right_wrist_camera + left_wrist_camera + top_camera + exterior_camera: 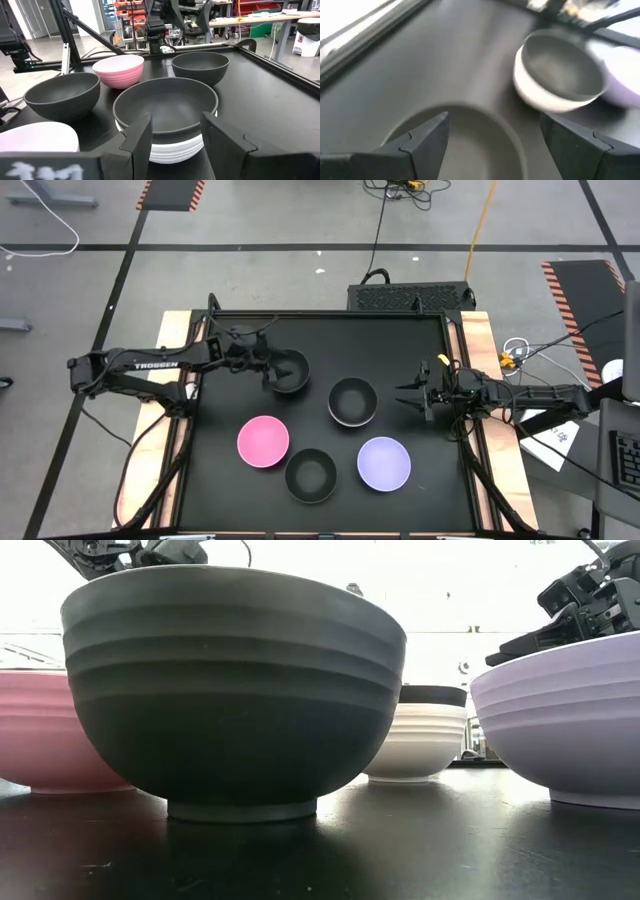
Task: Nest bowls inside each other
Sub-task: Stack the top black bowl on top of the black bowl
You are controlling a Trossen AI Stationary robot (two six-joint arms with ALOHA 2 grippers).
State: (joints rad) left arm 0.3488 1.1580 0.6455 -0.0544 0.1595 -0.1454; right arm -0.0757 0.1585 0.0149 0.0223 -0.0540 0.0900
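Bowls are spread over the black desk [400, 350]. Left gripper [268, 367], jaws spread wide, is poised over a black bowl [291, 370] nr the back edge. Right gripper [412, 396], jaws partly open & empty, faces the black-in-white bowl [352, 401]. Pink bowl [263, 441], another black bowl [310, 476] & lavender bowl [384, 462] are lined along the front w/ gaps between.

Ridged matt plastic bowls [235, 690] on a glossy black table [450, 840]

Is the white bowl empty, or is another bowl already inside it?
Not empty: a black bowl sits nested in the white bowl, whose white rim shows beneath it.
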